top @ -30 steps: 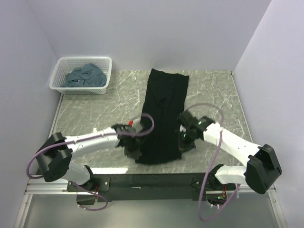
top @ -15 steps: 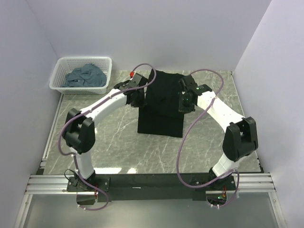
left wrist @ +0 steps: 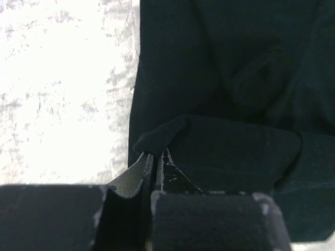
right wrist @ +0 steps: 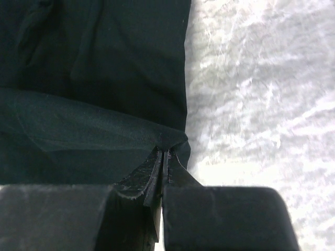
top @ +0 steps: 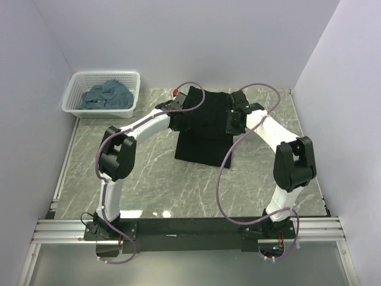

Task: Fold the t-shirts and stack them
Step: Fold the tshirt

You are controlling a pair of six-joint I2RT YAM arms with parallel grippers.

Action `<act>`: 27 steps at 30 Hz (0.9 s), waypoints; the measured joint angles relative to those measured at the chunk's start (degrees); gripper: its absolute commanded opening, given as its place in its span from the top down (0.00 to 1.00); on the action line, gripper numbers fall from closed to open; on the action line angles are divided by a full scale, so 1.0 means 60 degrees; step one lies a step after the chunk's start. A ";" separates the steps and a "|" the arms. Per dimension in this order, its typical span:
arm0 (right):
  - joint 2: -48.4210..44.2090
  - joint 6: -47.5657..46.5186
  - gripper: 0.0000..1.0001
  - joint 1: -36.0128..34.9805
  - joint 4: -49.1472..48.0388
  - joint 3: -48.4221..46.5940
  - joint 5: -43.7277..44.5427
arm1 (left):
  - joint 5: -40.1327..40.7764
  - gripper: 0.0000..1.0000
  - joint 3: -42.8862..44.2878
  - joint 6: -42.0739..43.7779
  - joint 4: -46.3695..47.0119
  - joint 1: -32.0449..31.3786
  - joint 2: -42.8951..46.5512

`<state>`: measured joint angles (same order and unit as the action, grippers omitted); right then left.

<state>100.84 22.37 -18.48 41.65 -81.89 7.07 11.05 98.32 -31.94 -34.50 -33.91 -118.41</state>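
**Pinching the black shirt by both edges at the back of the table**

Starting far left: got a white basket (top: 101,112) in the back corner of the marble table (top: 143,173), with crumpled blue-grey shirts (top: 107,95) piled inside. Moving right to the left gripper (top: 180,121): clamped tight on the left edge of the black shirt (top: 202,149), pinching a small fold of cloth right at the tips. Found the shirt itself at the back middle of the table, doubled over on itself, nowhere near the basket. Over on the right, same deal for the right gripper (top: 231,123): closed on the shirt's right edge, nipping a corner of cloth just beside bare marble.
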 measured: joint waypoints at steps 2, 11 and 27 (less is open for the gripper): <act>0.0262 -0.0004 1.00 0.0029 -0.0321 0.0153 0.0000 | 0.0051 0.99 -0.0018 -0.0004 0.0131 0.0029 -0.0146; 0.1377 -0.0069 1.00 0.0229 -0.1326 0.0419 -0.0004 | 0.0153 0.99 -0.0098 -0.0022 0.0699 0.0106 -0.0659; 0.1435 -0.0135 1.00 0.0295 -0.1847 0.0419 -0.0051 | 0.0656 0.99 -0.0390 -0.0117 0.0860 0.0113 -0.0372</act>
<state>109.45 21.56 -16.71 30.57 -79.37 6.76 14.98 95.98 -32.64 -29.34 -33.23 -120.64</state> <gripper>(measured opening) 0.008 0.033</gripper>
